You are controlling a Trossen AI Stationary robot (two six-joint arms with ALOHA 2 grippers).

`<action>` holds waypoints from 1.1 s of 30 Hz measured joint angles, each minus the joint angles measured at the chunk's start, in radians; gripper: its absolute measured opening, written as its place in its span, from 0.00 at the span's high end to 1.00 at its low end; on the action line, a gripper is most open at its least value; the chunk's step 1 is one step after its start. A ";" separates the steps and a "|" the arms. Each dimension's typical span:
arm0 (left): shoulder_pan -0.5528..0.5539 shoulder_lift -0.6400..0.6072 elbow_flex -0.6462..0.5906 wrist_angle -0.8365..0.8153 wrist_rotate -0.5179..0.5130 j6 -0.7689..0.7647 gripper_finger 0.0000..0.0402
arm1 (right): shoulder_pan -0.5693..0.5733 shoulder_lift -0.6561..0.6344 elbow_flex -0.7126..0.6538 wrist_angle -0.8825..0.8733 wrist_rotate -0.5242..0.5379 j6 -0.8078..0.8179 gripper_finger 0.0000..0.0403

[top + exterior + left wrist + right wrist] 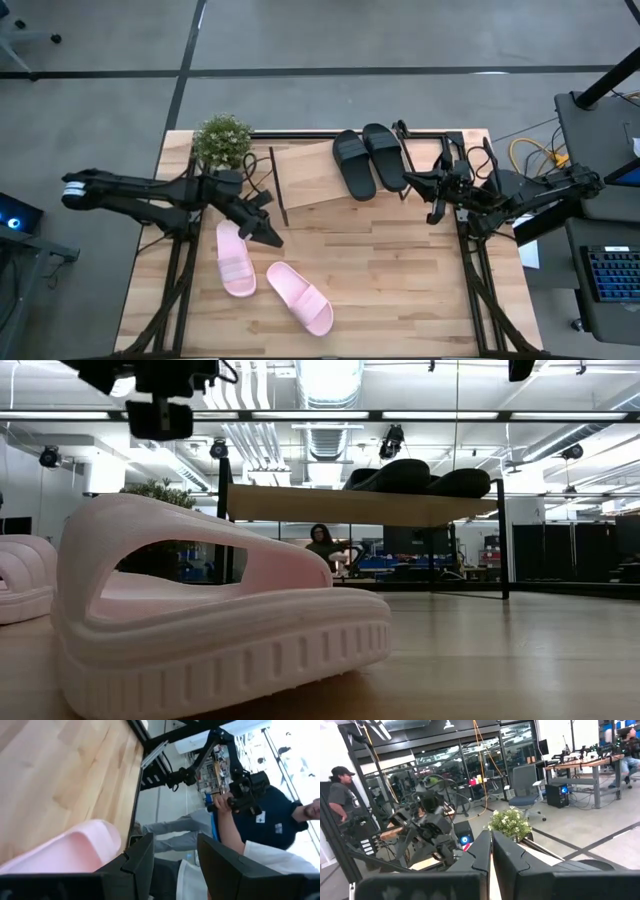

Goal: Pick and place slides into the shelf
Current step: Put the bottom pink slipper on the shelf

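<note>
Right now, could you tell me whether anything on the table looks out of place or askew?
Yes. The black pair lies side by side on the shelf, but the two pink slides are loose on the tabletop, unpaired: one below the left gripper, the other angled diagonally beside it. Nothing looks damaged.

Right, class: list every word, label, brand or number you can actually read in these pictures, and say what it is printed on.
None can be read.
The white badge on a person's dark shirt in the left wrist view: too blurred to read.
The pink slides and black slides: no visible print.
</note>
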 joint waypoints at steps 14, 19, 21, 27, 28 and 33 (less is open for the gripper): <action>-0.120 0.150 0.159 -0.252 -0.162 0.121 0.69 | 0.000 0.000 0.000 0.011 0.000 -0.002 0.98; -0.122 0.225 0.153 -0.224 0.043 0.086 0.69 | 0.000 0.000 0.000 0.007 -0.001 -0.015 0.98; -0.125 0.247 0.153 -0.171 0.086 0.070 0.68 | 0.000 0.000 0.000 0.008 0.000 -0.016 0.98; -0.128 0.292 0.153 0.059 0.140 0.025 0.66 | 0.000 0.000 0.000 0.004 -0.001 -0.016 0.98; -0.128 0.298 0.153 0.104 0.145 -0.004 0.66 | 0.000 0.000 0.000 0.002 -0.001 -0.016 0.98; -0.128 0.324 0.153 0.291 0.150 -0.107 0.66 | 0.000 0.000 0.000 0.000 -0.001 -0.019 0.98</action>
